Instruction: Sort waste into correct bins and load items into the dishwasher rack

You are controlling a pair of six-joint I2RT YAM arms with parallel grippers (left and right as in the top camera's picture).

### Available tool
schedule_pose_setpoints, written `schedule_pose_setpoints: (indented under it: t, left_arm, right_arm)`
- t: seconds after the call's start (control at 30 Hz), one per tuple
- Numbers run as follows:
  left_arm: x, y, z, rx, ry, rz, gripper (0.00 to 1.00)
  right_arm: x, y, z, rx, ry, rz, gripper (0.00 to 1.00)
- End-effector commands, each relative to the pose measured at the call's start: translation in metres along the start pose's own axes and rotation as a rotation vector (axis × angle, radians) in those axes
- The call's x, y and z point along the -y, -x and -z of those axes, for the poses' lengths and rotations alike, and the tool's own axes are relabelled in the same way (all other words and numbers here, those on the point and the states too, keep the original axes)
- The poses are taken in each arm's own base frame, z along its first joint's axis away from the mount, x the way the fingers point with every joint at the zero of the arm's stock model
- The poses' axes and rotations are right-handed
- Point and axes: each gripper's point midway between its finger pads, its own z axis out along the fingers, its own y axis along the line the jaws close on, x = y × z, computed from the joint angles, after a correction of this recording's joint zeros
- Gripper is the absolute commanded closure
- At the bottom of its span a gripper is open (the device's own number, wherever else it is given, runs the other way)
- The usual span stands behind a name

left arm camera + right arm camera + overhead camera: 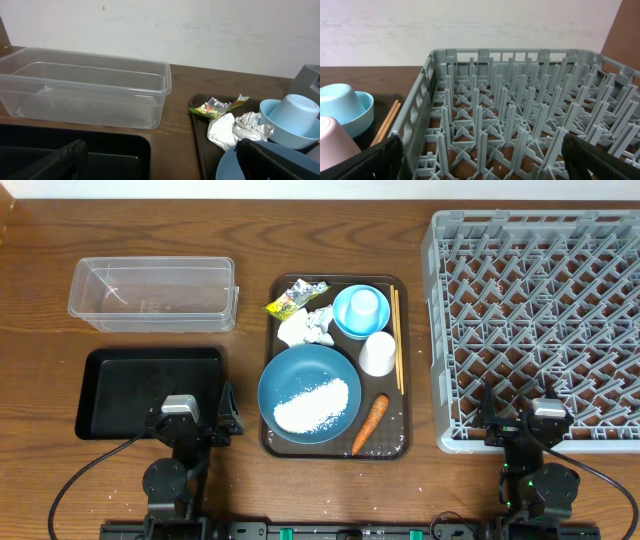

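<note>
A brown wooden table (30, 300) stands against a plain white wall (200, 30)

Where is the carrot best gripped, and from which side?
Probably its thicker far half, from straight above, pinching across its width: the carrot lies flat and slanted on the brown tray, tapering toward the near end, beside the blue plate.

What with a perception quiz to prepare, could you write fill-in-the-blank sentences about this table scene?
1. The rice lies on the blue ____.
2. The snack wrapper lies on the brown ____.
3. The left gripper and the right gripper are both ____.
Missing words: plate; tray; open.
</note>
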Motion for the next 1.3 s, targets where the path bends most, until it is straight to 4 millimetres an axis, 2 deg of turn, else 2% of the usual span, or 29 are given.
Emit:
schedule_pose_setpoints:
  t: [0.0,0.93,1.03,1.13,1.27]
  left_arm:
    - [-0.001,-0.016,-0.002,-0.038,-0.003,-0.011,0.03]
    - [-0.001,-0.016,-0.002,-0.038,-0.003,-0.011,0.03]
    - [-0.001,-0.016,-0.002,-0.038,-0.003,-0.011,0.03]
    - [-0.001,-0.016,-0.002,-0.038,-0.003,-0.011,0.03]
    - [-0.001,-0.016,-0.002,-0.038,-0.003,-0.011,0.03]
  right_arm:
    - [0.002,0.0,0.0,0.002,-0.01,0.011,0.01]
    - [0.002,0.002,0.0,0.01,-0.008,0.01,0.01]
    - [-0.01,0.005,0.001,0.019,0.06,-0.047,0.01]
    - [-0.039,0.005,0.005,0.0,0.231,-0.21,0.01]
    - [-0.08,0.029,0.022,-0.042,0.509,-0.635,0.01]
